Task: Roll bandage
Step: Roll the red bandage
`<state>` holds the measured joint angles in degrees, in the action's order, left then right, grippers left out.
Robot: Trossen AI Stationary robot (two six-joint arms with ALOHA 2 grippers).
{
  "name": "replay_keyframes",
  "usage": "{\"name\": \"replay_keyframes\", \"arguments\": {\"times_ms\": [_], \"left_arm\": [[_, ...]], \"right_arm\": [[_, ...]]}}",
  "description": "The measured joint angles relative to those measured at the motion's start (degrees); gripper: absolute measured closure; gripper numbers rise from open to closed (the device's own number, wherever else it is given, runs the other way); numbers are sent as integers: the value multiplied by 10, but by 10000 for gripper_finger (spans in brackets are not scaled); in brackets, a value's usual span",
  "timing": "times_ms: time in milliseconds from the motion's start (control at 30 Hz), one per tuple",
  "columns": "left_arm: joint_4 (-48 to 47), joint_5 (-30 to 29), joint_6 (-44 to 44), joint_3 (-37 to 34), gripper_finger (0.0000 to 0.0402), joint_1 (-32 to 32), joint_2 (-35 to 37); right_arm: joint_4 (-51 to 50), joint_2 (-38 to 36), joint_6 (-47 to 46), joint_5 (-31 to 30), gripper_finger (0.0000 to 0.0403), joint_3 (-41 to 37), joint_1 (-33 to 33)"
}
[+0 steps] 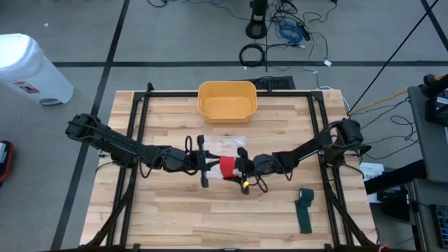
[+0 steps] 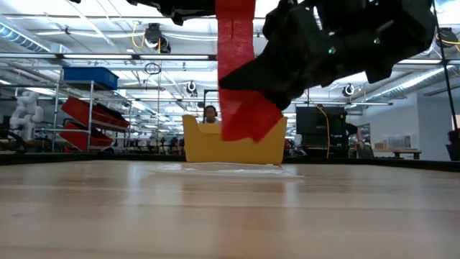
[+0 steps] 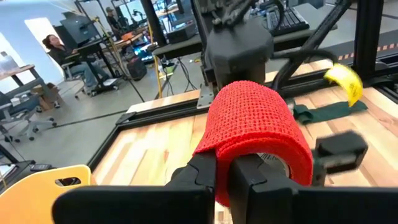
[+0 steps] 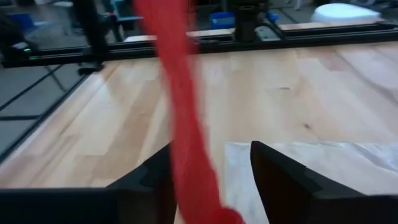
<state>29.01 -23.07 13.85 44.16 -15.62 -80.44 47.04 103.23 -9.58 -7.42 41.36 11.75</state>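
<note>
Above the middle of the worktop [image 1: 210, 217], the left gripper [image 1: 204, 162] is clamped on a red bandage [image 1: 229, 166], lifted clear of the wood. The right gripper [image 1: 243, 170] meets it, fingers [image 4: 283, 177] spread apart, the strip draped against one finger. In the low view the bandage hangs down lengthwise, its loose end bending sideways.

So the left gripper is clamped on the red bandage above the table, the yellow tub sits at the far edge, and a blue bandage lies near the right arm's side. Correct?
One detail is off: the spare bandage lying on the right arm's side is dark green, not blue, as the high view shows. The rest holds: the left gripper is clamped on the red bandage above the table, and the yellow tub sits at the far edge.
</note>
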Motion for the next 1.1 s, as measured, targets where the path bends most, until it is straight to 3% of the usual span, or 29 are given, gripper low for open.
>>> {"name": "replay_keyframes", "arguments": {"times_ms": [167, 433, 833, 1100], "left_arm": [[-4, 0, 0, 0, 388, 0, 0], [-6, 0, 0, 0, 388, 0, 0], [-27, 19, -43, 0, 388, -22, 0], [-79, 20, -76, 0, 388, -49, 0]], "right_arm": [[22, 19, -4, -25, 264, 0, 0], [16, 19, 14, -32, 394, 0, 0], [11, 15, 74, -89, 403, 0, -28], [-10, -41, 143, -128, 403, 0, -35]]}}
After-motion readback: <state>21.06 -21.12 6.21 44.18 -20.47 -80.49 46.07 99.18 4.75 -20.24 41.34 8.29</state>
